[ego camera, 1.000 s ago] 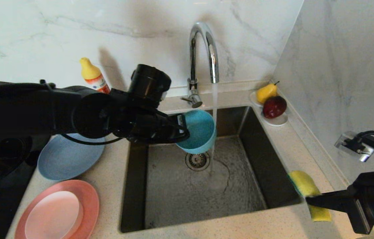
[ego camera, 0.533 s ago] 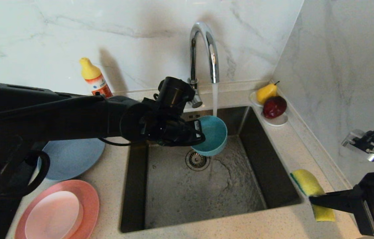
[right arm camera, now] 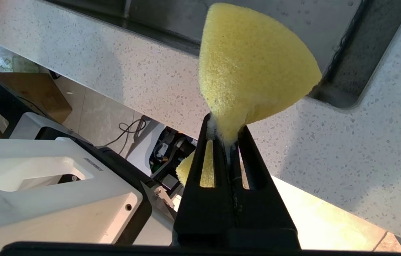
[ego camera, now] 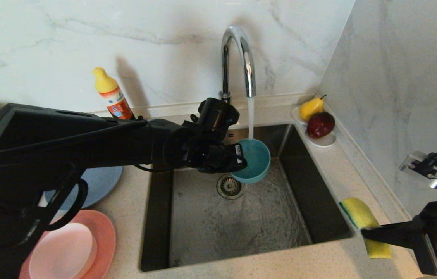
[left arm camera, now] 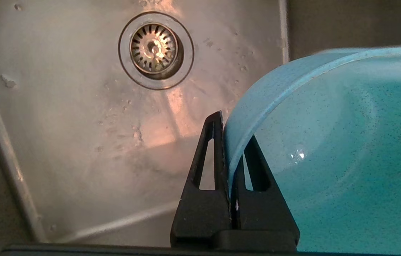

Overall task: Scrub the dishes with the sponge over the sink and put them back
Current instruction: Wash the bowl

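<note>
My left gripper (ego camera: 238,159) (left arm camera: 229,140) is shut on the rim of the teal bowl (ego camera: 252,161) (left arm camera: 332,153), which hangs tilted over the steel sink (ego camera: 315,186) under the running tap. At the sink's front right corner my right gripper (ego camera: 365,233) (right arm camera: 226,133) is shut on the yellow sponge (ego camera: 362,221) (right arm camera: 254,64), pinching its waist above the counter. Left of the sink lie the blue-grey plate (ego camera: 98,186) and the salmon-pink plate (ego camera: 104,232), which carries the pale pink dish (ego camera: 63,252); my left arm covers part of them.
Water falls from the chrome tap (ego camera: 238,62) into the bowl. The drain strainer (ego camera: 229,186) (left arm camera: 155,48) lies below. A detergent bottle (ego camera: 110,93) stands at the back wall. A white saucer (ego camera: 325,141) with a pear and an apple sits in the right corner.
My left arm has carried the bowl to the right and a little lower, so the stream now lands inside it. The right gripper and sponge have barely moved.
</note>
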